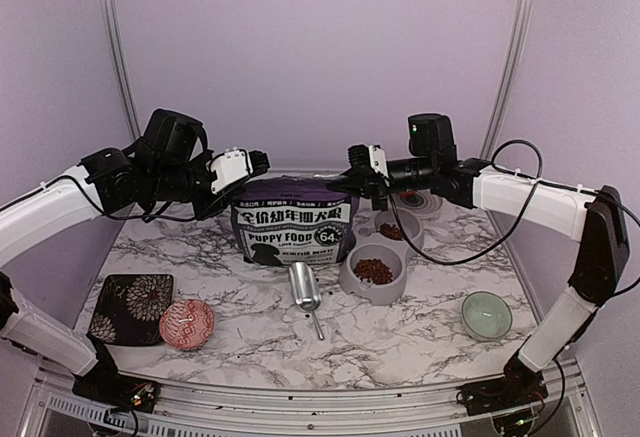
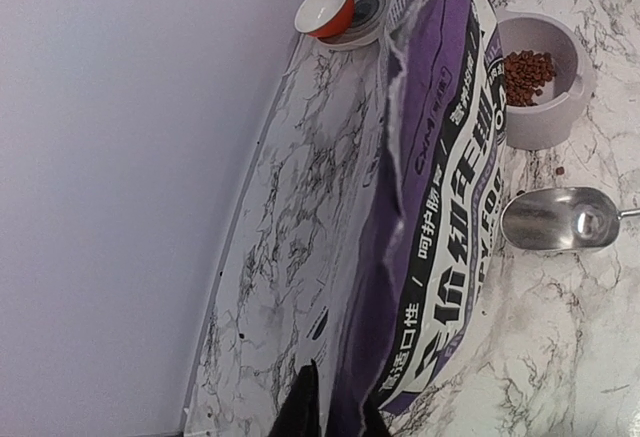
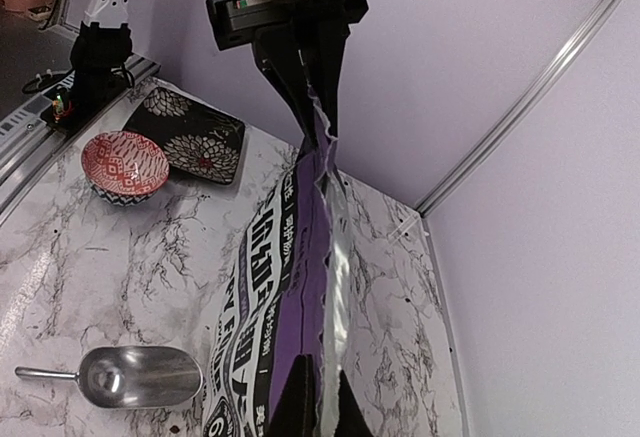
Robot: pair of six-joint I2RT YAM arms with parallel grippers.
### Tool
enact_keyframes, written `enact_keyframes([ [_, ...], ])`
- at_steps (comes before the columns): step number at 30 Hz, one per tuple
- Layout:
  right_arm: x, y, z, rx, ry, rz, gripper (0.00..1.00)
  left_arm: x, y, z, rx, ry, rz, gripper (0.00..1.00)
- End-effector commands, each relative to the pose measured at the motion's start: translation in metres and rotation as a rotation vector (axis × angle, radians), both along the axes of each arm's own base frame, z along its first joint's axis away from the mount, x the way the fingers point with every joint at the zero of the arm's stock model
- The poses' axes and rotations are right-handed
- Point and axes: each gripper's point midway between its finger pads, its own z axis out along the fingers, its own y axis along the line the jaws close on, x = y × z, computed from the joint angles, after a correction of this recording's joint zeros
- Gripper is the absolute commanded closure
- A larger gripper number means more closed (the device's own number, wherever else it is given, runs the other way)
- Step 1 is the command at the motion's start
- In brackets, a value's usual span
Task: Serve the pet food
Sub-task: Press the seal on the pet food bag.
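The pet food [image 1: 373,270] lies as brown kibble in the front cup of the grey double-bowl feeder [image 1: 372,292], with more in the back cup [image 1: 390,230]. It also shows in the left wrist view as pet food [image 2: 528,75]. A purple "PUPPY FOOD" bag [image 1: 290,229] stands upright mid-table, to the feeder's left. My left gripper [image 1: 262,164] pinches the bag's top left corner, the purple edge between its fingers [image 2: 338,382]. At the top right corner, my right gripper [image 1: 352,179] is shut on the torn top edge [image 3: 321,363].
A metal scoop [image 1: 305,287] lies empty in front of the bag. A red patterned bowl [image 1: 187,323] and a black floral plate [image 1: 130,307] sit front left. A pale green bowl [image 1: 486,314] sits front right. A red cup on a saucer [image 2: 325,9] stands behind the feeder.
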Motion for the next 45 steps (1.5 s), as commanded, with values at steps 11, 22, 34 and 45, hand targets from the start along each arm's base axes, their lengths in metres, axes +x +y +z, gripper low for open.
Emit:
enact_keyframes([
  [11,-0.001,0.001,0.015,0.025,-0.022,0.024,1.0,0.009,0.036,0.016,0.02,-0.066,0.119,0.87],
  [22,-0.002,0.0,0.015,0.025,-0.024,0.028,1.0,0.008,0.04,0.022,0.01,-0.075,0.123,0.97],
  [34,-0.001,0.001,0.015,0.026,-0.03,0.022,0.99,-0.024,0.011,0.037,-0.009,-0.036,-0.034,0.36],
  [45,-0.005,0.0,0.016,0.034,-0.036,0.033,0.6,-0.016,-0.055,0.046,-0.105,0.065,-0.18,0.33],
])
